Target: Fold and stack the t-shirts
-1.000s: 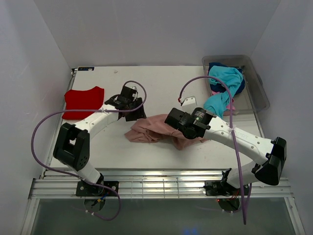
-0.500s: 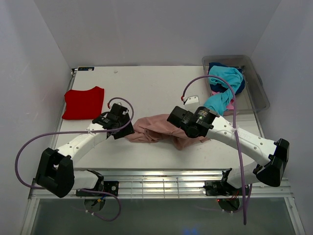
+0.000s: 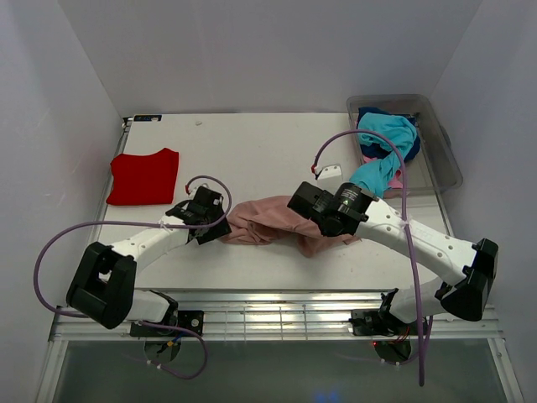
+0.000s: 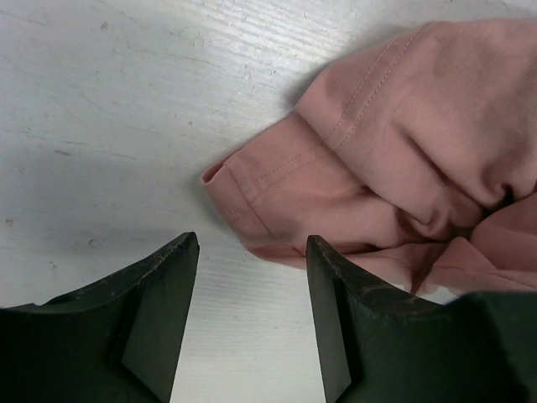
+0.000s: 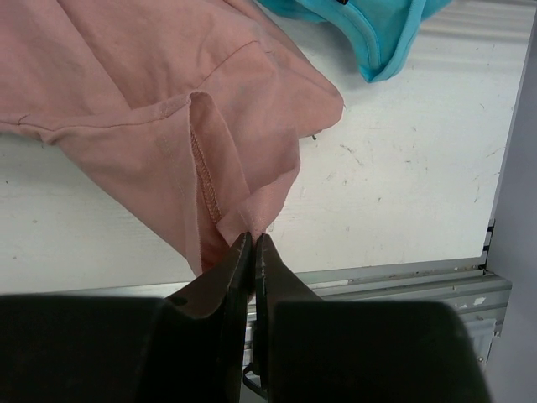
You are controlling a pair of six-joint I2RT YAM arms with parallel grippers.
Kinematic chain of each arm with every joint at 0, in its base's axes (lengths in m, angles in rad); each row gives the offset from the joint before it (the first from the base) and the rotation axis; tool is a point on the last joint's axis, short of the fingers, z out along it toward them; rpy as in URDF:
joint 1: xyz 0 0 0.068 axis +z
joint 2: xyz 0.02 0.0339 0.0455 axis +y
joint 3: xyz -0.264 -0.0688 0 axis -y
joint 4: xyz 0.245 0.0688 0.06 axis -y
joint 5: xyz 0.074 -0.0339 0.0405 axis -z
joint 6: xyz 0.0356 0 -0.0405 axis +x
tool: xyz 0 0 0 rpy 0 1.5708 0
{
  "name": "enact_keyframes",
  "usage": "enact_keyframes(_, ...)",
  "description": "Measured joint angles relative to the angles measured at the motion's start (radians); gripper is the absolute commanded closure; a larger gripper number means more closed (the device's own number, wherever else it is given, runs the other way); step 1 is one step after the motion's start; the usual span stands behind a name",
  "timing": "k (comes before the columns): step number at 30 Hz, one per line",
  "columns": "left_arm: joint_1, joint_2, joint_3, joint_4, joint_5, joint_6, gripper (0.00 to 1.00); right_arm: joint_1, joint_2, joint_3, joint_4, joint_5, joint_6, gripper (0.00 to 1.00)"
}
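The crumpled dusty-pink t-shirt point(image 3: 264, 220) lies on the white table at mid-front. My right gripper point(image 3: 299, 204) is over its right part and is shut on a hemmed edge of the shirt point(image 5: 218, 159), the fingertips point(image 5: 243, 245) pinching a cloth fold. My left gripper point(image 3: 218, 232) is at the shirt's left end, open and empty. Its fingers point(image 4: 172, 277) straddle bare table just short of a sleeve point(image 4: 277, 189). A folded red t-shirt point(image 3: 144, 176) lies at the far left. A turquoise t-shirt point(image 3: 383, 138) spills out of the bin, also showing in the right wrist view point(image 5: 369, 34).
A clear grey plastic bin point(image 3: 445, 155) stands at the back right, holding navy point(image 3: 414, 149) and bright pink point(image 3: 395, 181) cloth under the turquoise one. A small white tag point(image 3: 329, 172) lies on the table. The table's metal front rail point(image 3: 277, 319) runs along the near edge.
My left arm has drawn back toward the near left, and its gripper moved from behind the pink shirt down to the shirt's left end. The right gripper has barely moved.
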Motion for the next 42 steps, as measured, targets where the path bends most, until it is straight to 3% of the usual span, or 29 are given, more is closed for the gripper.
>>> enact_keyframes(4, 0.0, 0.022, -0.008, 0.042, 0.0, -0.005, 0.38, 0.0, -0.006, 0.0, 0.0, -0.001, 0.0, 0.92)
enact_keyframes(7, 0.0, 0.048, -0.015, 0.056, 0.0, -0.015, 0.63, 0.0, -0.008, 0.0, 0.0, -0.002, 0.0, 0.92)
enact_keyframes(8, 0.0, 0.054, -0.02, 0.058, 0.0, -0.019, 0.8, 0.0, -0.008, 0.0, 0.0, -0.002, 0.0, 0.92)
enact_keyframes(11, 0.0, 0.06, -0.04, 0.068, -0.003, -0.031, 1.0, 0.0, -0.008, 0.0, 0.0, -0.002, 0.001, 0.92)
enact_keyframes(15, 0.0, 0.06, -0.035, 0.064, -0.025, -0.028, 1.0, -0.002, -0.006, 0.001, 0.0, -0.001, -0.003, 0.92)
enact_keyframes(19, 0.01, 0.05, 0.053, -0.045, -0.067, 0.0, 1.0, -0.034, 0.022, 0.045, 0.006, 0.003, -0.048, 0.92)
enact_keyframes(22, 0.066, 0.027, 0.242, -0.145, -0.078, 0.046, 1.0, -0.111, 0.051, 0.103, 0.051, -0.003, -0.132, 0.92)
enact_keyframes(27, 0.312, 0.002, 0.675, -0.2, -0.064, 0.148, 1.0, -0.285, 0.13, 0.289, 0.132, -0.033, -0.298, 0.92)
enact_keyframes(33, 0.472, 0.105, 1.093, -0.235, -0.039, 0.227, 1.0, -0.484, 0.316, 0.745, 0.194, -0.11, -0.486, 0.92)
enact_keyframes(37, 0.473, 0.157, 1.154, -0.256, -0.014, 0.223, 1.0, -0.58, 0.365, 0.924, 0.219, -0.173, -0.544, 0.92)
enact_keyframes(42, 0.47, 0.148, 1.143, -0.3, 0.01, 0.212, 1.0, -0.611, 0.279, 0.85, 0.276, -0.24, -0.583, 0.92)
